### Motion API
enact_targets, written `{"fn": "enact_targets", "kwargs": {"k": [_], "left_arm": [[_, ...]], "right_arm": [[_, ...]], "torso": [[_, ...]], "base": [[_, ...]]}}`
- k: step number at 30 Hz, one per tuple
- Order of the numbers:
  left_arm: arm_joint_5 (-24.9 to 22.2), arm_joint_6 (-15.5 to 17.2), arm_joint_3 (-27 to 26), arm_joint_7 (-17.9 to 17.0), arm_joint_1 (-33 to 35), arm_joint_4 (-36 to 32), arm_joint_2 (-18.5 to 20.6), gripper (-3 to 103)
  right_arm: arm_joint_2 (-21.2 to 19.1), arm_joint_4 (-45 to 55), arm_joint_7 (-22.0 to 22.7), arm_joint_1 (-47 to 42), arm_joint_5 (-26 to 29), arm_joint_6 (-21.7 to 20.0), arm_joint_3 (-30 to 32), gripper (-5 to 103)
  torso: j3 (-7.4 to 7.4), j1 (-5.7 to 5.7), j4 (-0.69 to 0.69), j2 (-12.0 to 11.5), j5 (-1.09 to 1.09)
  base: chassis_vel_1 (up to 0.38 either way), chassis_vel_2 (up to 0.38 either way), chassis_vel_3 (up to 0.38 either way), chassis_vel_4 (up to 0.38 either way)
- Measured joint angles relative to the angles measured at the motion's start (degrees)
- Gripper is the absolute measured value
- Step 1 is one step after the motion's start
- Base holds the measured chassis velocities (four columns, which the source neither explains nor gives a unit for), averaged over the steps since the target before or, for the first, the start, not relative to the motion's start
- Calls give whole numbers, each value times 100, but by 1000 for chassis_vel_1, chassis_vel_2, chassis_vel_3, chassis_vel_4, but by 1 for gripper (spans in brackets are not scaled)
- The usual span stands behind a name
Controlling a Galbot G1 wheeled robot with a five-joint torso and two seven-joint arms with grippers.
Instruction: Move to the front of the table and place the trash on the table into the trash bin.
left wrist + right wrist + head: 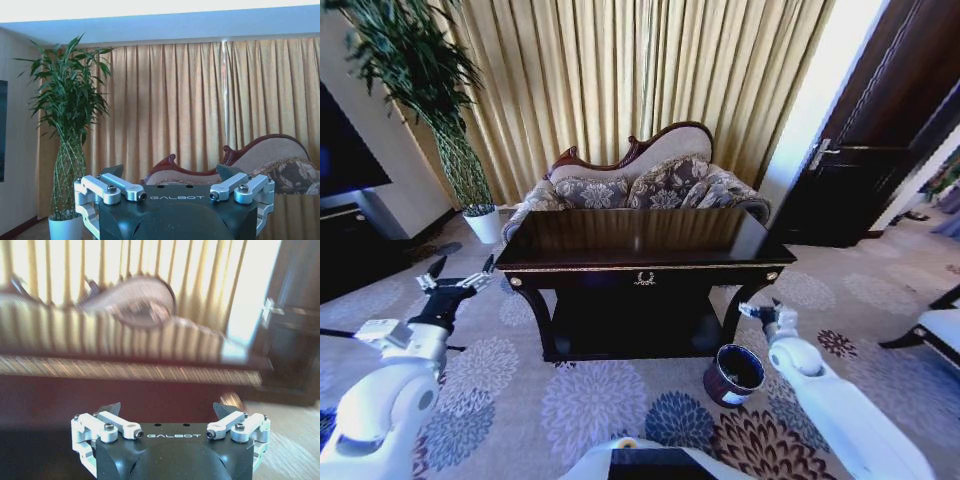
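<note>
We stand in front of the table [640,245], a dark glossy piece with curved legs, a lower shelf and a small gold emblem in the middle of its front. Its top shines strongly and mirrors the curtains [620,80] and the sofa [640,185] behind it; we cannot make out any trash on this surface. The trash bin [734,375] stands on the carpet [590,400] at about 4 o'clock from the table's center, just beside the right front leg, and it is upright, and we look down into its dark inside. A white label shows on its side.

Our left gripper [458,268] hangs at about 8 o'clock from the table, near its left front corner but apart from it. Its fingers [112,172] are spread wide and hold nothing. Our right gripper [757,311] is at about 4 o'clock, near the right leg and just above the trash bin. Its fingers [111,408] are also spread apart and empty.

The room has a floral carpet in grey, blue and dark red. Golden curtains cover the far wall at 12 o'clock. A tall green plant [430,90] in a white pot [483,224] stands at 10 o'clock. A dark wooden door [880,140] is at 2 o'clock.
</note>
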Motion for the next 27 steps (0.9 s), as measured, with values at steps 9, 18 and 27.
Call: {"fn": "enact_targets", "kwargs": {"k": [9, 18, 27], "left_arm": [[-170, -11, -188, -57, -11, -17, 29, 100], [-209, 123, -200, -76, -51, -98, -41, 100], [-392, 531, -346, -144, -104, -220, 3, 100]], "right_arm": [[-136, 2666, 401, -970, 521, -292, 452, 100], [68, 3422, 367, -1533, 372, -295, 828, 100], [143, 3655, 332, -1808, 341, -364, 978, 100]], "torso": [[0, 0, 0, 0, -1], [1, 0, 2, 0, -1], [1, 0, 2, 0, -1]], "base": [[0, 0, 0, 0], [0, 0, 0, 0], [0, 0, 0, 0]]}}
